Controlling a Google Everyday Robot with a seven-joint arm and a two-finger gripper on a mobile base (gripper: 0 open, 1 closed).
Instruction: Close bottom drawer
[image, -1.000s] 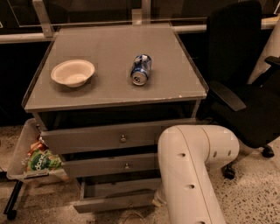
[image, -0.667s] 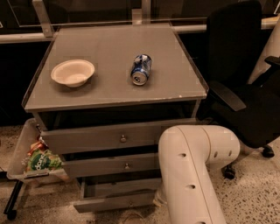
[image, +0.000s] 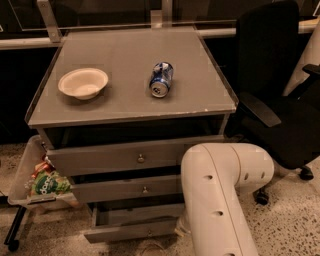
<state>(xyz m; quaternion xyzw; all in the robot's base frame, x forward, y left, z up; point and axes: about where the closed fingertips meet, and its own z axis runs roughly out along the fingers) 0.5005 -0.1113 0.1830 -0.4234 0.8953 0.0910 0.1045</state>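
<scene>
Drawers stack three high in the grey cabinet, all of them pulled out some way. The bottom drawer sits lowest, toward 6 o'clock in the view. It juts furthest forward, with its shallow bare tray showing behind a flat front panel with a small knob. Above it is the middle drawer with a small knob, and above that the top drawer, the widest, with a round metal knob.

The white robot arm bulks large at 5 o'clock, its elbed segment covering the right ends of the lower drawers. The pincer is hidden behind that arm, somewhere by the right end of the bottom drawer. It stands more than half open, but I cannot tell whether it has hold of anything.

On the cabinet's top surface a pale bowl stands upright at 10 o'clock. A blue and white can lies on its side near 12 o'clock, well apart from the bowl. A black office chair stands just beside the cabinet at 3 o'clock. A clear bin holding bright snack packets hangs at 8 o'clock, by the cabinet's left side, above the speckled floor.
</scene>
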